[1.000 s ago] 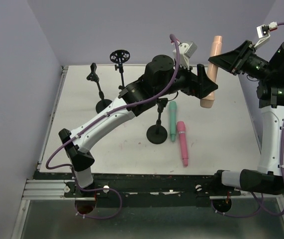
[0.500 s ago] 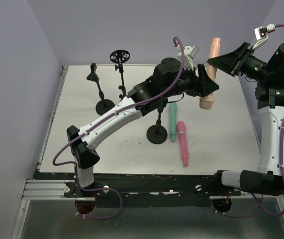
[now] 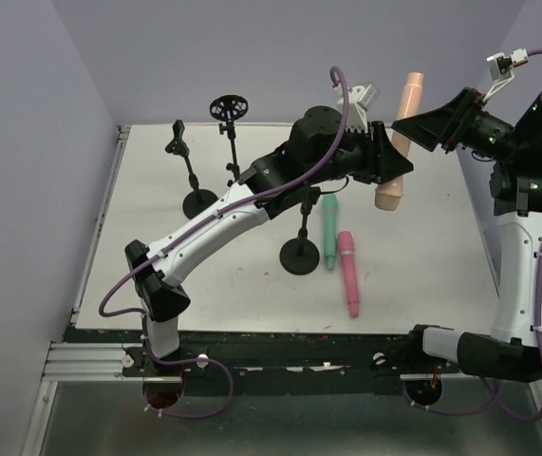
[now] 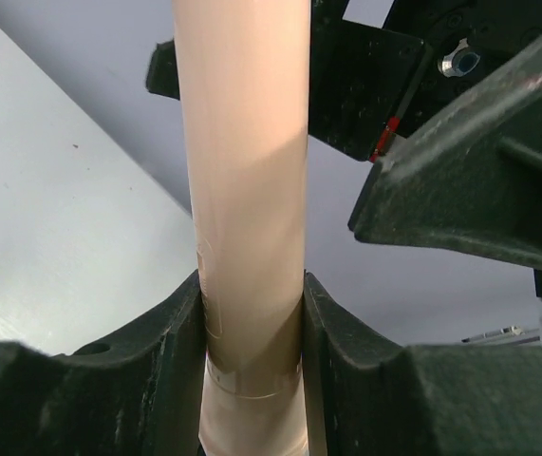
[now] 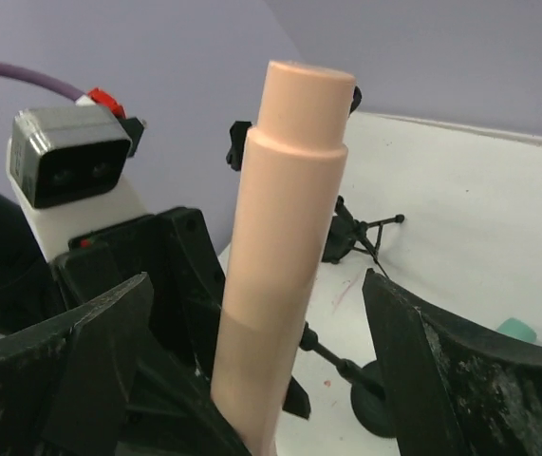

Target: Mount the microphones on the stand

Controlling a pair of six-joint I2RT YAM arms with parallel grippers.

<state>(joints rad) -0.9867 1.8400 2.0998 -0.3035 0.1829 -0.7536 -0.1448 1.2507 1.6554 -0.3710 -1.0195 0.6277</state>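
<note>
On the table the pink microphone [image 3: 348, 274] and the teal-green microphone [image 3: 329, 231] lie just right of a black stand [image 3: 300, 256], whose top is hidden by the left arm [image 3: 223, 214]. Beyond, the left gripper [image 3: 385, 161] pinches the peach-beige microphone [image 3: 406, 109] low on its shaft, aloft and tilted. The right gripper [image 3: 429, 122] is spread wide around its upper end, fingers clear of the shaft.

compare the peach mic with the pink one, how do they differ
The peach microphone is gripped in the left hand, off the table; the pink microphone lies loose on it. The peach one points upward; the pink one lies flat. Both are slim sticks, neither on a stand.
</note>
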